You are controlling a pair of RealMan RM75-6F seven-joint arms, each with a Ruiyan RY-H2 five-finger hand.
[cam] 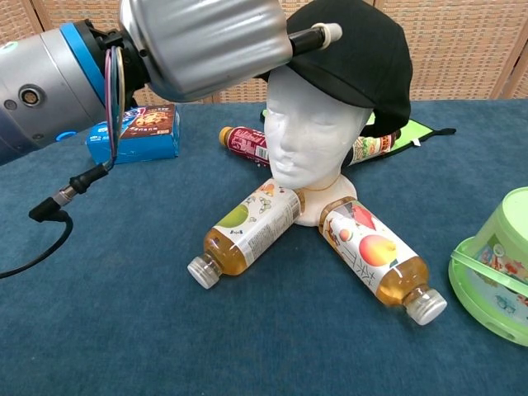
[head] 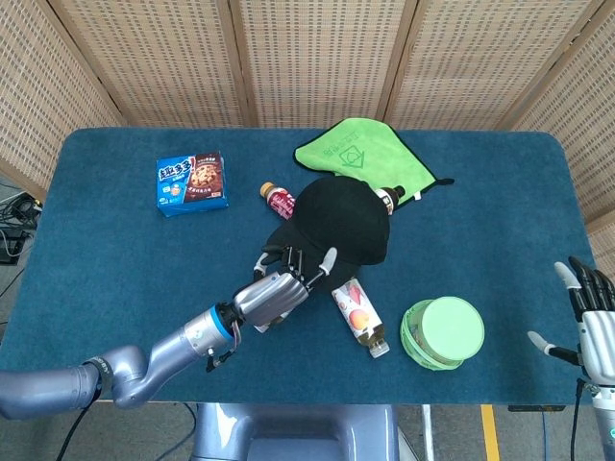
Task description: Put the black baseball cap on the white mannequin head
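1. Black baseball cap [cam: 359,49] sits on top of the white mannequin head [cam: 312,132], tilted, with its brim toward the left hand and its crown hanging lower on the far side.
2. Left hand [head: 279,286] is at the cap's brim; in the head view its fingers [head: 293,257] look spread over the brim edge, and whether they pinch it I cannot tell. In the chest view a fingertip [cam: 327,34] touches the cap's front.
3. Right hand [head: 591,322] hangs off the near right edge of the blue surface [head: 115,250], fingers spread, holding nothing.
4. Two juice bottles lie at the mannequin's base: one [cam: 247,227] on the left, one [cam: 375,257] on the right, caps toward the robot.
5. A red-labelled bottle [cam: 243,142] lies behind the mannequin's base on the left, and another bottle [cam: 370,147] shows behind it on the right.
6. Green cloth [head: 357,149] lies beyond the cap, a blue snack box [head: 191,182] lies far left, and a green lidded tub [head: 442,332] stands near right.
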